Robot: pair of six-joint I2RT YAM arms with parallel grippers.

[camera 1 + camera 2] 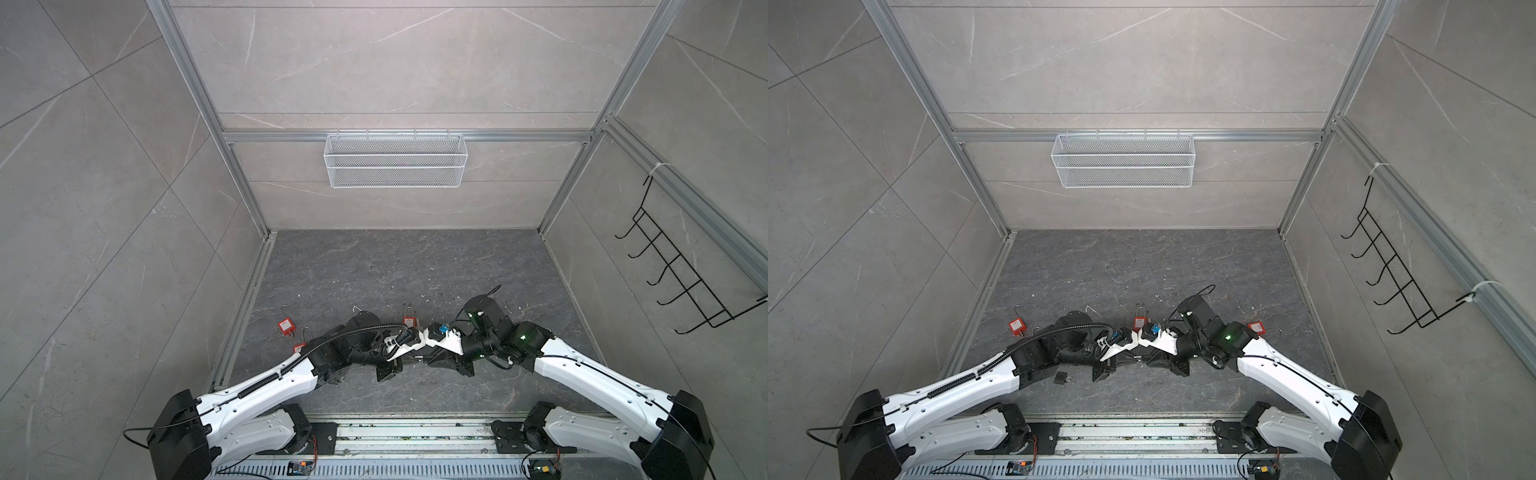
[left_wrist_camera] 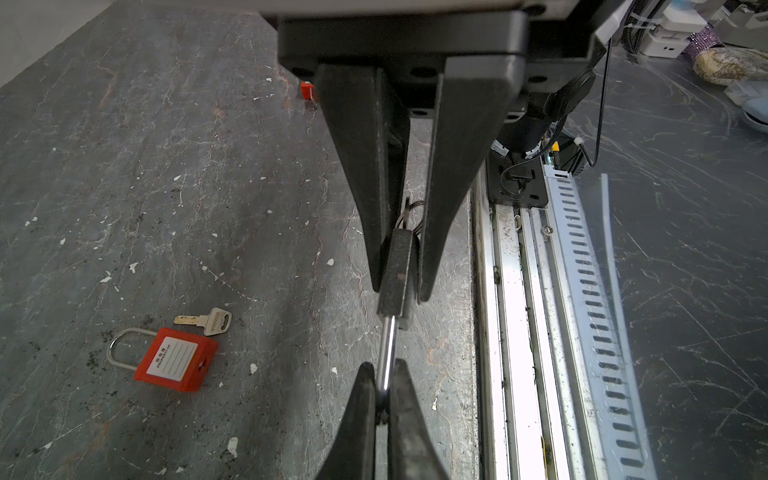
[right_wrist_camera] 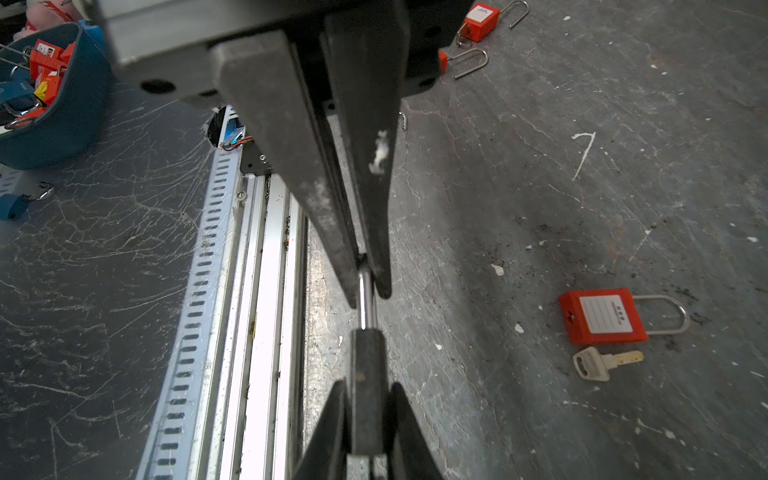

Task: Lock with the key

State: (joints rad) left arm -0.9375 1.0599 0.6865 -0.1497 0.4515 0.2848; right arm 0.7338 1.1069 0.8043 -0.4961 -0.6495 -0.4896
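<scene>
In both top views, the left gripper [image 1: 409,360] and right gripper [image 1: 432,358] are found tip to tip above the near middle of the dark tabletop [image 1: 374,270].

Left wrist view: the black padlock [image 2: 398,270] is clamped by its body in the right jaws.

Right wrist view: its shackle [image 3: 368,297] is pinched in the left jaws.

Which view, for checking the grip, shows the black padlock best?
Left wrist: black padlock clamped in the right gripper, shackle in the left gripper. Right wrist shows the same from the body end; both top views mostly hide it.
</scene>
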